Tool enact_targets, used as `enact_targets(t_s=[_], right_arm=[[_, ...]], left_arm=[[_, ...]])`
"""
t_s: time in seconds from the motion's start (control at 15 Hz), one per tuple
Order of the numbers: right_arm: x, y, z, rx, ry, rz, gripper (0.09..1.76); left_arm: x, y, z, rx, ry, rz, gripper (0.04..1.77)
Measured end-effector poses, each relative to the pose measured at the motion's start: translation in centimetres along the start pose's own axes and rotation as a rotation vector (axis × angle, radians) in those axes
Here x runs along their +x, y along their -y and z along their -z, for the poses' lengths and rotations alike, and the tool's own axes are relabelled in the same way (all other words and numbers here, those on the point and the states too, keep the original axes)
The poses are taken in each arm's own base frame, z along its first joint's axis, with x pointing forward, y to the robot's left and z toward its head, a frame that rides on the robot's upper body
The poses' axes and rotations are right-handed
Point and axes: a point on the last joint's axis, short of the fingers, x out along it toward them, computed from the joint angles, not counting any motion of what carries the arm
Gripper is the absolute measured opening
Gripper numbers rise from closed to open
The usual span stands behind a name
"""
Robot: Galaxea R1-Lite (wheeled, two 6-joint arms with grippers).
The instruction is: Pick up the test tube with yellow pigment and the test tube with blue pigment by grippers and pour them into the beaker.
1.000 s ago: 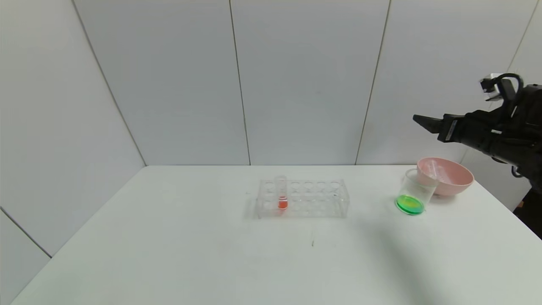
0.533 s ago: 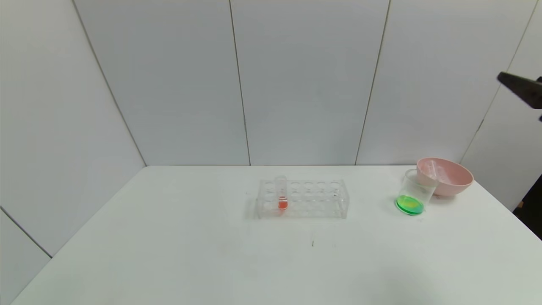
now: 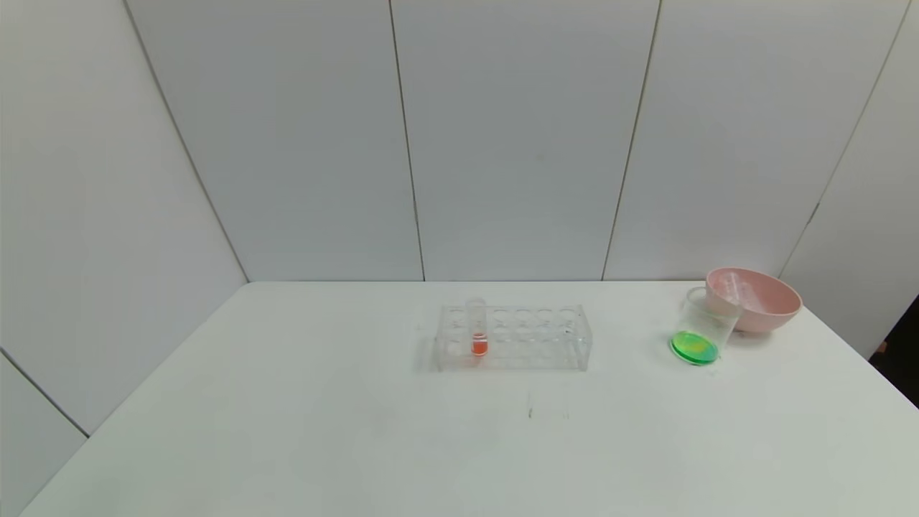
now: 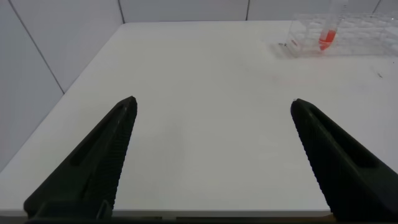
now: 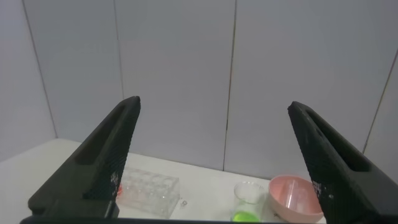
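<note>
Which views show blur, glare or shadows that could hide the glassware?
Head view: even soft light, faint shadow beside the rack, beaker and pink bowl sharp. Left wrist view: open left gripper fingers loom large, rack crisp. Right wrist view: open right gripper frames the beaker; no glare.

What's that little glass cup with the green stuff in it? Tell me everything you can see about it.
The beaker is a small clear cup with a lipped rim, holding a shallow layer of bright green liquid with a yellowish tinge at its bottom. It sits on the white table toward the robot's right, standing upright with the pink bowl just behind it. The clear rack stands well apart to its left. No claw is near it.
</note>
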Motion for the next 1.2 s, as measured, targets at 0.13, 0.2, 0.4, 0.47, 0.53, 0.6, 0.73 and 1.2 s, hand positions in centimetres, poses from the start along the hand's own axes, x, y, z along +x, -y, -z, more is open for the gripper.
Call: enact_targets(t_s=[0.13,0.2,0.4,0.47,0.53,0.6,0.73,1.2], right_arm=[[-2.9,-1.2,0.0,0.009,-0.007,-0.011,1.70],[-4.5,-1.9,-0.1,0.009,0.001,-0.024,1.70],[-8.4,-3.1,-0.1,-0.031,0.040,-0.071,1.70],[-9.5,-3.3,-0.1,-0.050,0.065,-0.067,1.70],[-10.4,-3.4,0.2,-0.064,0.085,-0.061,1.70],[-11.3,-3.4,0.8,-0.072,0.096,-0.051,1.70],[-12.6,-3.4,2.7,-0.074,0.091,-0.011,1.70],[-14.1,-2.2,13.1,-0.139,-0.200,0.157,1.70]], left_arm=[[0.0,0.0,0.0,0.000,0.000,0.000,1.76],[0.0,0.0,0.0,0.000,0.000,0.000,1.76],[0.0,0.0,0.0,0.000,0.000,0.000,1.76],[0.0,0.0,0.0,0.000,0.000,0.000,1.76],[0.0,0.0,0.0,0.000,0.000,0.000,1.76],[0.0,0.0,0.0,0.000,0.000,0.000,1.76],[0.0,0.0,0.0,0.000,0.000,0.000,1.76],[0.0,0.0,0.0,0.000,0.000,0.000,1.76]])
